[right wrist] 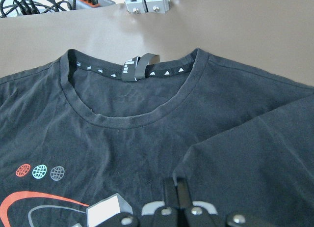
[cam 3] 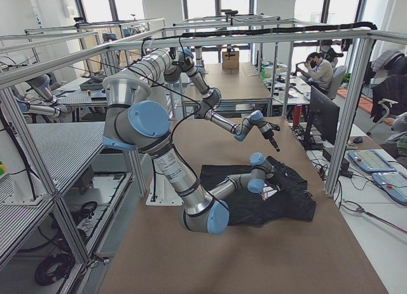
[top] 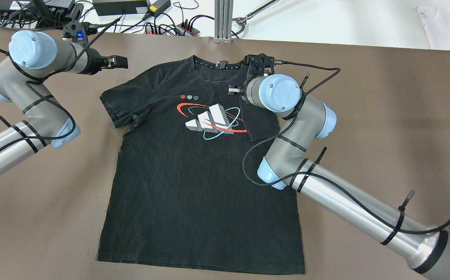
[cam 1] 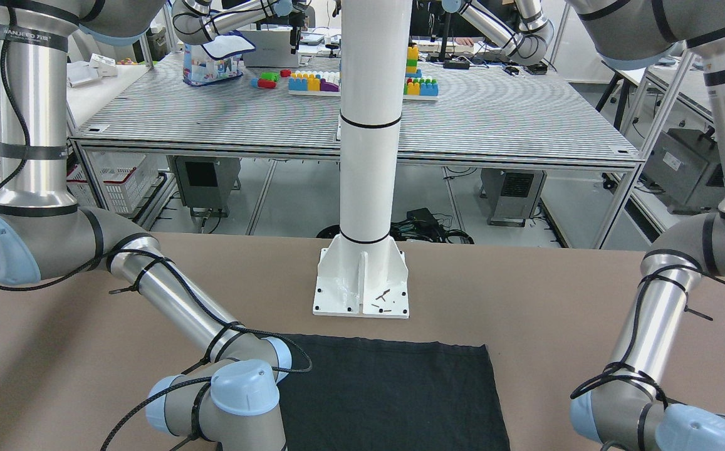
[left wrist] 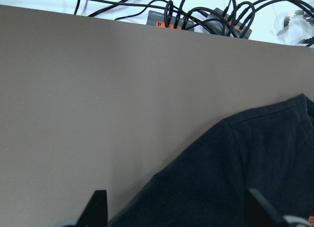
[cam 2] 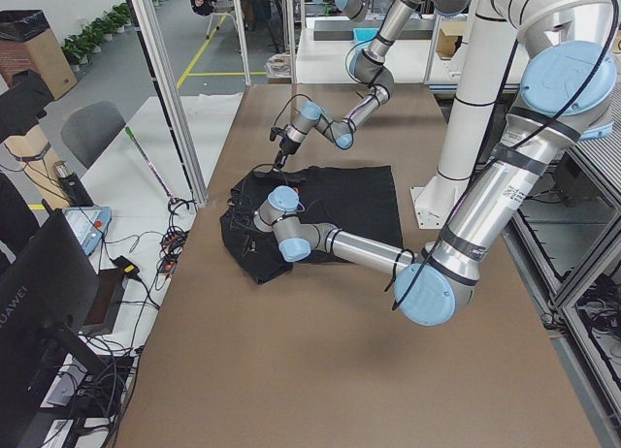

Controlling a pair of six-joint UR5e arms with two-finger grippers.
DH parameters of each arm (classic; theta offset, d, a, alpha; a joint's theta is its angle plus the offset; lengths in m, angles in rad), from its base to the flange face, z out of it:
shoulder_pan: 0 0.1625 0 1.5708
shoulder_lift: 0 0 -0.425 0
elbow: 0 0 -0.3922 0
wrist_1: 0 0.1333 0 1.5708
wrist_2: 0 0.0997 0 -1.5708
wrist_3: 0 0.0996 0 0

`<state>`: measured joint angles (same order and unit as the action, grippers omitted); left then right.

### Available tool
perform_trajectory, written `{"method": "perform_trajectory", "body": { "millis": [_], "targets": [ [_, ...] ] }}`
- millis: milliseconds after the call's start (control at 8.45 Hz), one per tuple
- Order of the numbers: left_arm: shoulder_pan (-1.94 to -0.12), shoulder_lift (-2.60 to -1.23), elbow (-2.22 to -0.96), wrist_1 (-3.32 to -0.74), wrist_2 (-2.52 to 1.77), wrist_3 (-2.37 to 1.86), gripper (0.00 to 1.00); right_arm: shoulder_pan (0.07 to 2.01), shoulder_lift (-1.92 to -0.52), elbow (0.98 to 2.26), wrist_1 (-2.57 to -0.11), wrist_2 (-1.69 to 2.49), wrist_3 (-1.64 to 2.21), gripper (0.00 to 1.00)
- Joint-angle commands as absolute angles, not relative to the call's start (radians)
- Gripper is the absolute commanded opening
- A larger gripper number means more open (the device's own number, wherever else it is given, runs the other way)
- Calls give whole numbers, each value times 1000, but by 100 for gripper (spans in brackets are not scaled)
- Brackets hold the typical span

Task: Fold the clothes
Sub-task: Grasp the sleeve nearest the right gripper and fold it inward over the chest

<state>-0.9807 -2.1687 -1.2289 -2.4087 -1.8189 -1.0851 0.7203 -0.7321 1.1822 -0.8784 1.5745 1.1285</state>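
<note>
The clothes are one black T-shirt (top: 193, 186) with a white, red and teal chest print, lying face up on the brown table. My right gripper (top: 232, 90) hovers over the chest just below the collar. In the right wrist view it (right wrist: 175, 187) is shut on a fold of the sleeve, which lies pulled over the chest (right wrist: 245, 153). My left gripper (top: 121, 62) is open beside the other shoulder. In the left wrist view its fingertips (left wrist: 98, 202) stand wide apart over the shirt's edge (left wrist: 235, 178). The front-facing view shows only the hem end (cam 1: 387, 394).
Power strips and cables (top: 131, 7) lie along the table's far edge beside an aluminium post (top: 223, 19). A white cloth (top: 446, 21) lies at the far right. The white pole's base (cam 1: 362, 282) stands on the table behind the hem.
</note>
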Motion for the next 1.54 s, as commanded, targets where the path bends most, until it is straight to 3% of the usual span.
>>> {"method": "perform_trajectory", "body": {
  "millis": [0, 118, 710, 946, 1420],
  "targets": [
    [-963, -2181, -1221, -2408, -1804, -1089, 100, 713, -756, 1184, -864, 1562, 1129, 91],
    [-963, -2181, -1218, -2408, -1804, -1089, 100, 715, -770, 1189, -833, 1560, 1131, 94],
    [-965, -2177, -1213, -2422, -1805, -1040, 100, 779, -845, 1284, -827, 1691, 1132, 94],
    [-966, -2155, -1137, -2560, -1818, -895, 100, 792, -870, 1310, -827, 1709, 1131, 94],
    [-968, -2155, -1078, -2566, -1815, -758, 100, 792, -890, 1324, -824, 1706, 1126, 94]
  ]
}}
